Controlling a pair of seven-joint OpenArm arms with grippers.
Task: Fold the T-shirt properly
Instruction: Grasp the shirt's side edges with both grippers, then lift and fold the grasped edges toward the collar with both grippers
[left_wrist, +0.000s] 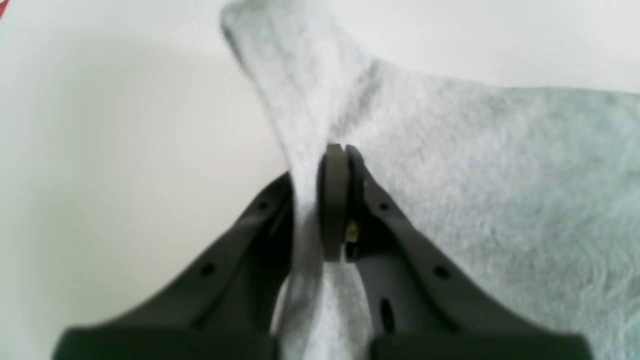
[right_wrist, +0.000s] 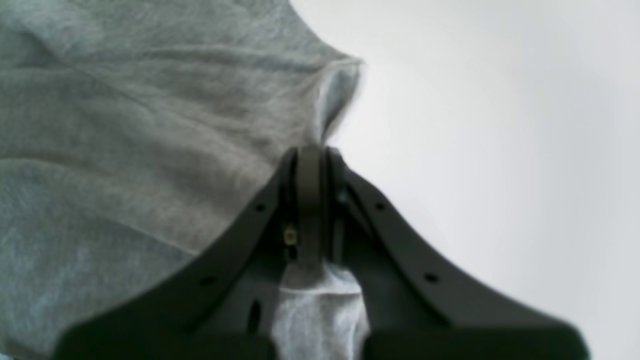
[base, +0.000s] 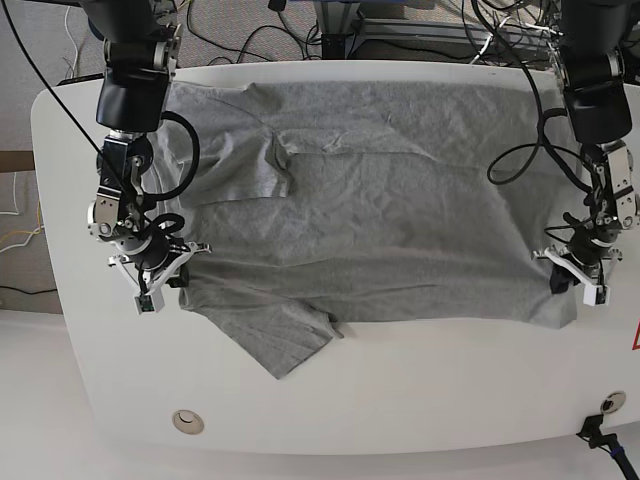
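The heather-grey short-sleeved cotton T-shirt (base: 380, 210) lies spread across the white rounded surface (base: 400, 400), plain side up, wrinkled, with one sleeve (base: 280, 340) projecting toward the near edge. Its far edge sits close to the rear rim of the surface, beside loose black cables (base: 300, 40).

Left hand (left_wrist: 345, 165): clenched on a pinch of grey fabric at the garment edge. The left wrist view shows cloth drawn up as a ridge between the dark fingers (left_wrist: 332, 200). In the base view this hand (base: 580, 275) sits at the right-side edge of the shirt.

Right hand (right_wrist: 310, 160): clenched on fabric at the opposite edge. A hemmed fold shows just beyond the fingertips, and cloth passes back between the fingers. In the base view it (base: 150, 280) sits at the left-side edge, near the sleeve.

Assessed stage: both edges gripped, fold not yet carried over.

Probable faults from this state:
- Slippage. Each grip appears to hold only a thin pinch near the edge; tension during lifting could pull the cloth free.
- Single-layer pickup. It cannot be determined whether both layers are held; if only the top layer is held, the lower layer would stay behind and bunch.
- Skewed fold. Unequal travel of the two arms would set the crease at an angle.
- Trapped sleeve. The loose sleeve may tuck under and leave a lump.
- Existing wrinkles would be pressed into the fold.
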